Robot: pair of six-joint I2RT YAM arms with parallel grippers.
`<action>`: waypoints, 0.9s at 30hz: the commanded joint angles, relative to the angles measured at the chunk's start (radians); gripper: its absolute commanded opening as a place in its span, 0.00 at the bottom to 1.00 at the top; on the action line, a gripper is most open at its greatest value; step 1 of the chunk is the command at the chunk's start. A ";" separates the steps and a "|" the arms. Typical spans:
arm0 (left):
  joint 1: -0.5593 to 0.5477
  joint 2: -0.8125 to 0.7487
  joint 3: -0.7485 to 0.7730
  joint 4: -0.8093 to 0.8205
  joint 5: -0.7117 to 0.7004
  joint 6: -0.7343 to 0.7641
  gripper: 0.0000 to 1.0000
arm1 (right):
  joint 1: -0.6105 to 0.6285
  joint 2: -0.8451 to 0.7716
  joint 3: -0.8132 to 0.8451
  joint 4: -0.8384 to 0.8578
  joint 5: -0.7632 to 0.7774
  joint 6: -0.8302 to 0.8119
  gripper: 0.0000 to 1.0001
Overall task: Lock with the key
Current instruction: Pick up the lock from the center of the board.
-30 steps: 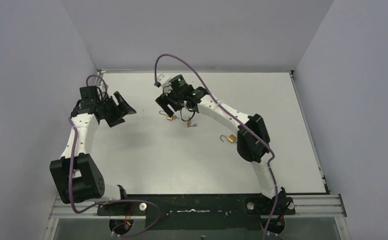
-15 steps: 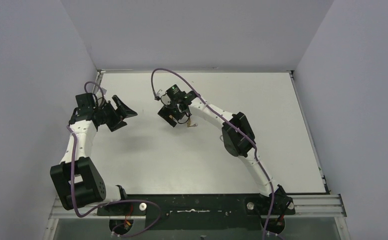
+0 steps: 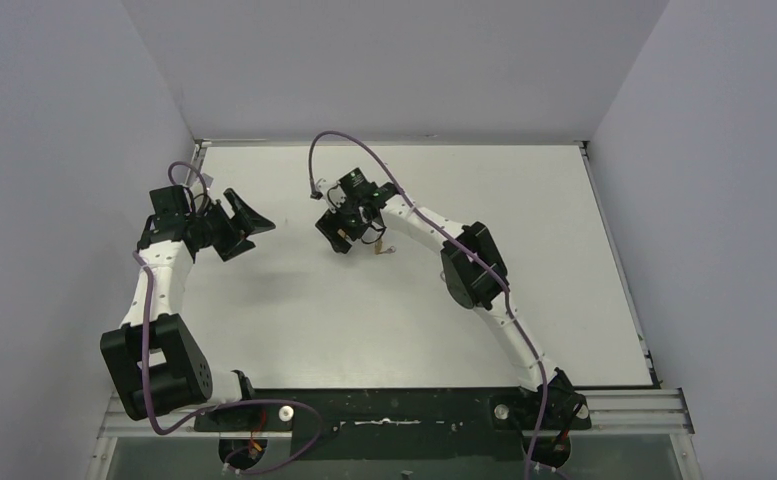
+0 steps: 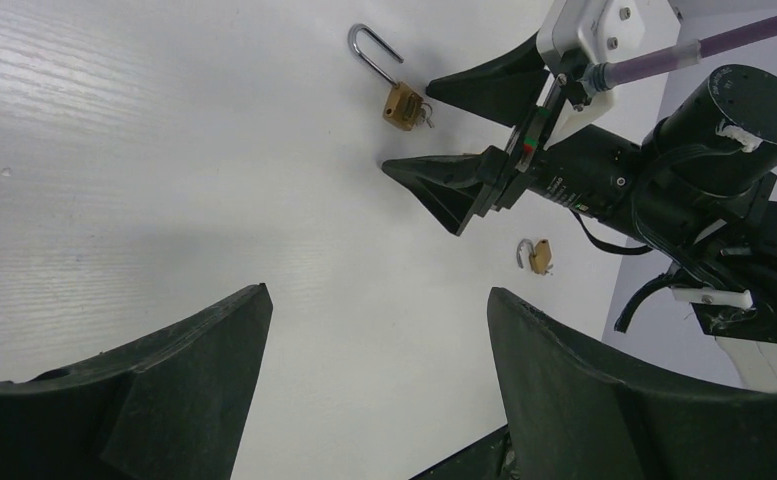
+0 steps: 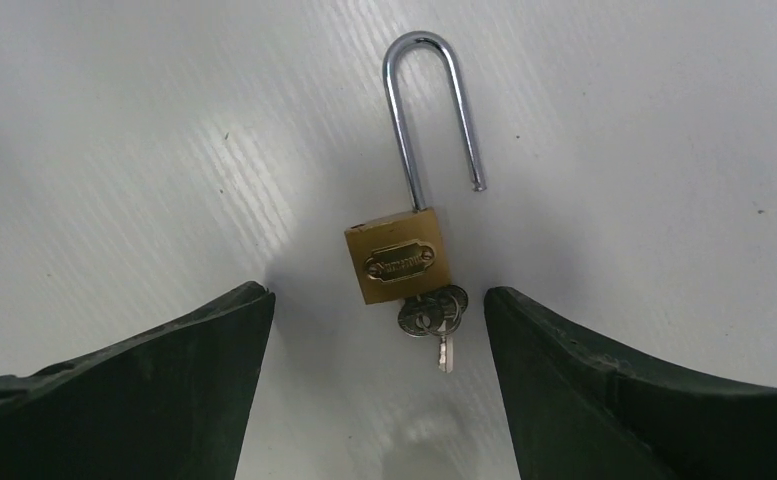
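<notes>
A brass padlock (image 5: 396, 262) lies flat on the white table, its steel shackle (image 5: 429, 100) swung open. A key ring with keys (image 5: 432, 312) hangs from its keyhole end. My right gripper (image 5: 376, 293) is open, with one finger on each side of the lock's key end and touching nothing. In the top view the right gripper (image 3: 338, 228) covers this lock. My left gripper (image 3: 247, 218) is open and empty, to the left of it. The left wrist view shows the same padlock (image 4: 404, 105) between the right fingers (image 4: 449, 185).
A second, smaller brass padlock (image 4: 539, 257) lies just right of the right gripper, also seen in the top view (image 3: 382, 248). The right arm's elbow (image 3: 472, 265) hangs over the table's right half. Grey walls close in the left, back and right.
The right gripper has come down over the open padlock, and its elbow has swung left, covering a third padlock seen a second ago. The left gripper has hardly shifted.
</notes>
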 commanded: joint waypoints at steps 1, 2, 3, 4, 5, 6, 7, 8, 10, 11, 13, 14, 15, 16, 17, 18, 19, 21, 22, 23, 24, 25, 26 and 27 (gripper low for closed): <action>0.010 -0.017 0.004 0.070 0.038 0.000 0.77 | -0.011 0.029 0.049 0.055 -0.031 0.012 0.80; 0.010 -0.016 0.004 0.072 0.040 0.000 0.77 | -0.016 0.038 0.054 0.058 -0.035 0.016 0.79; 0.010 -0.014 0.005 0.073 0.040 0.000 0.77 | -0.017 0.047 0.061 0.062 -0.042 0.022 0.78; 0.011 -0.014 0.004 0.073 0.040 0.001 0.77 | -0.022 0.054 0.067 0.065 -0.049 0.029 0.77; 0.011 -0.013 0.006 0.072 0.040 0.001 0.77 | -0.024 0.060 0.072 0.065 -0.056 0.033 0.76; 0.011 -0.013 0.005 0.074 0.040 0.003 0.77 | -0.026 0.066 0.075 0.066 -0.063 0.038 0.74; 0.013 -0.011 0.005 0.075 0.040 0.003 0.77 | -0.026 0.068 0.074 0.069 -0.069 0.040 0.72; 0.014 -0.009 0.004 0.076 0.040 0.003 0.77 | -0.026 0.067 0.069 0.073 -0.073 0.040 0.71; 0.016 -0.002 0.006 0.080 0.043 0.002 0.77 | -0.025 0.061 0.050 0.087 -0.078 0.038 0.67; 0.017 -0.001 0.006 0.081 0.044 0.002 0.77 | -0.023 0.056 0.040 0.093 -0.078 0.039 0.65; 0.020 0.004 0.007 0.083 0.047 0.001 0.77 | -0.022 0.050 0.024 0.096 -0.080 0.037 0.62; 0.020 0.005 0.007 0.085 0.049 0.001 0.77 | -0.021 0.046 0.016 0.096 -0.080 0.037 0.61; 0.022 0.007 0.007 0.085 0.050 0.000 0.77 | -0.021 0.039 0.004 0.099 -0.080 0.033 0.59; 0.023 0.009 0.007 0.086 0.052 0.001 0.77 | -0.019 0.028 -0.012 0.104 -0.080 0.031 0.58; 0.023 0.009 0.007 0.087 0.053 0.000 0.77 | -0.018 0.017 -0.041 0.112 -0.080 0.033 0.57; 0.025 0.011 0.007 0.088 0.054 -0.002 0.77 | -0.017 0.002 -0.071 0.123 -0.081 0.033 0.56; 0.026 0.011 0.007 0.091 0.056 -0.003 0.77 | -0.018 -0.013 -0.101 0.137 -0.081 0.033 0.56; 0.028 0.014 0.006 0.092 0.059 -0.003 0.77 | -0.016 -0.043 -0.156 0.163 -0.083 0.032 0.54; 0.029 0.015 0.007 0.093 0.060 -0.004 0.77 | -0.013 -0.052 -0.178 0.172 -0.083 0.030 0.53; 0.030 0.017 0.009 0.093 0.061 -0.005 0.77 | -0.011 -0.057 -0.190 0.176 -0.083 0.028 0.53; 0.030 0.017 0.009 0.094 0.061 -0.004 0.77 | -0.009 -0.059 -0.197 0.176 -0.083 0.025 0.52; 0.030 0.018 0.009 0.094 0.061 -0.005 0.77 | -0.007 -0.058 -0.200 0.172 -0.082 0.022 0.51; 0.030 0.019 0.009 0.094 0.061 -0.004 0.77 | -0.005 -0.057 -0.201 0.166 -0.079 0.021 0.50; 0.031 0.017 0.008 0.094 0.061 -0.005 0.77 | -0.004 -0.056 -0.203 0.163 -0.076 0.018 0.50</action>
